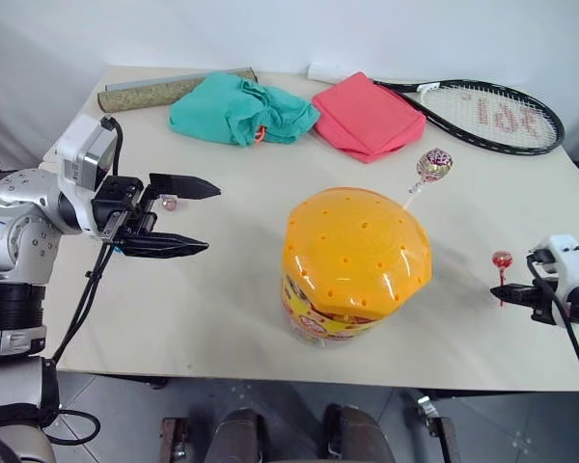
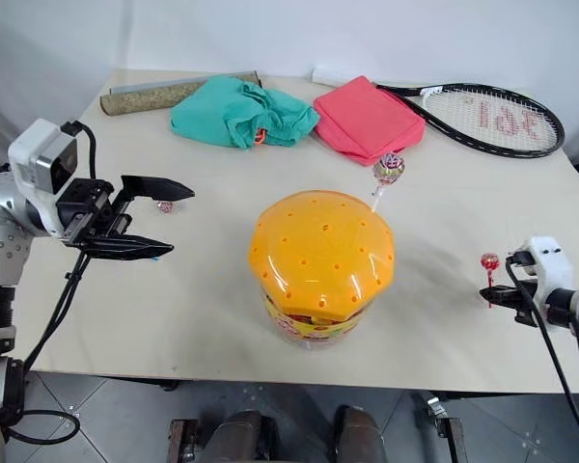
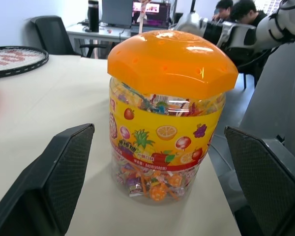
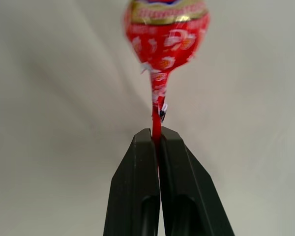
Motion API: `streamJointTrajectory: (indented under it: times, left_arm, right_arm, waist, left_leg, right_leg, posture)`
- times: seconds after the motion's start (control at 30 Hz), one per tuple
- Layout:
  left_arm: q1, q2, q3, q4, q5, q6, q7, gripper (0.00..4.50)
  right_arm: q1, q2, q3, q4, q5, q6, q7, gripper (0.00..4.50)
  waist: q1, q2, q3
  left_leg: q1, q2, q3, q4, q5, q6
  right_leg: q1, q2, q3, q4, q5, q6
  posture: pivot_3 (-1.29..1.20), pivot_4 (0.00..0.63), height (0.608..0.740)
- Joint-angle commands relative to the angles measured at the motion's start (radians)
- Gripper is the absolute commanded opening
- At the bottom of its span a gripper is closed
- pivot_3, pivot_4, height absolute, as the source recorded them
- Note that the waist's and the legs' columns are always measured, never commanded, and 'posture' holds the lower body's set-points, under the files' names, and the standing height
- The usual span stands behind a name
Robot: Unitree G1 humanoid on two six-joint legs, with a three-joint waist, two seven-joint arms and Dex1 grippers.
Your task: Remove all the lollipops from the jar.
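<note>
Left gripper point(image 1: 195, 216): spread wide, holding nothing, left of the jar.
Small lollipop point(image 1: 169, 203): lying on the tabletop point(image 1: 212, 289) behind that gripper.
Jar point(image 1: 352, 265): mid-tabletop, orange lid on.
Purple lollipop point(image 1: 433, 163): standing up from the lid's far side.
Right gripper point(image 4: 156, 139): pinching the red lollipop point(image 1: 502, 260) by its stick, over the tabletop's right edge.

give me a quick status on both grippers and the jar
Right gripper fingers shut on red lollipop stick, over the table. Left gripper open, level, beside the jar. One lollipop stands in the orange lid. Nothing blocking.
</note>
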Motion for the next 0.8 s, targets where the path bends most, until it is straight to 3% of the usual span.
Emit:
streamJointTrajectory:
  times: [0.03, 0.2, 0.37, 0.47, 0.53, 0.67, 0.8]
  left_arm:
    - [-0.005, 0.001, 0.031, -0.035, -0.019, -0.002, -0.064, 4.50]
    - [-0.018, -0.005, 0.027, -0.023, -0.015, -0.004, -0.068, 4.50]
    - [-0.034, -0.014, 0.021, -0.013, -0.014, -0.002, -0.072, 4.50]
    - [-0.040, -0.017, 0.018, -0.007, -0.013, 0.001, -0.074, 4.50]
    - [-0.045, -0.017, 0.013, -0.003, -0.010, 0.003, -0.076, 4.50]
    - [-0.063, -0.031, 0.004, 0.014, -0.003, -0.004, -0.082, 4.50]
    - [-0.081, -0.051, -0.005, 0.024, 0.005, -0.012, -0.080, 4.50]
  right_arm:
    - [-0.010, 0.001, -0.022, -0.024, -0.018, 0.003, 0.005, 1.05]
    - [0.059, -0.011, -0.147, -0.162, 0.024, 0.031, 0.020, 2.77]
    - [0.126, -0.020, -0.368, -0.380, 0.155, 0.118, 0.093, 4.47]
    - [0.060, -0.002, -0.486, -0.503, 0.312, 0.136, 0.132, 4.47]
    - [-0.002, 0.005, -0.496, -0.556, 0.385, 0.120, 0.126, 4.47]
    - [-0.135, -0.007, -0.390, -0.580, 0.485, 0.116, 0.120, 4.47]
    - [-0.301, 0.018, -0.209, -0.549, 0.488, 0.064, 0.138, 4.47]
  waist:
    - [0.000, 0.000, 0.000]
    - [0.003, 0.000, 0.000]
    - [0.003, 0.000, 0.000]
    - [0.003, 0.000, 0.000]
    - [0.001, 0.000, 0.000]
    - [0.000, 0.000, 0.000]
    - [0.000, 0.000, 0.000]
  left_leg:
    - [0.000, 0.000, 0.000, 0.000, 0.000, 0.000]
    - [0.000, 0.000, 0.000, 0.000, 0.000, 0.000]
    - [0.000, 0.000, 0.000, 0.000, 0.000, 0.000]
    - [0.000, 0.000, 0.000, 0.000, 0.000, 0.000]
    - [0.000, 0.001, -0.001, 0.000, 0.000, 0.000]
    - [0.000, 0.001, -0.001, 0.000, -0.001, -0.001]
    - [0.000, 0.001, 0.000, 0.000, -0.001, -0.001]
  right_leg:
    - [0.000, 0.000, 0.000, 0.000, 0.000, 0.000]
    - [0.000, 0.000, 0.000, 0.000, 0.000, 0.000]
    - [0.000, 0.000, 0.000, 0.000, 0.000, 0.000]
    - [0.000, 0.000, 0.000, 0.000, 0.000, 0.000]
    - [0.000, 0.000, 0.000, 0.000, 0.000, 0.000]
    - [0.000, 0.001, 0.001, 0.000, 0.000, 0.000]
    - [0.000, 0.001, 0.001, 0.000, 0.000, 0.000]
  posture:
    - [0.00, 0.150, 0.740]
    - [0.00, 0.150, 0.740]
    - [0.00, 0.150, 0.740]
    - [0.00, 0.150, 0.740]
    - [0.00, 0.150, 0.740]
    - [0.00, 0.150, 0.740]
    - [0.00, 0.150, 0.740]
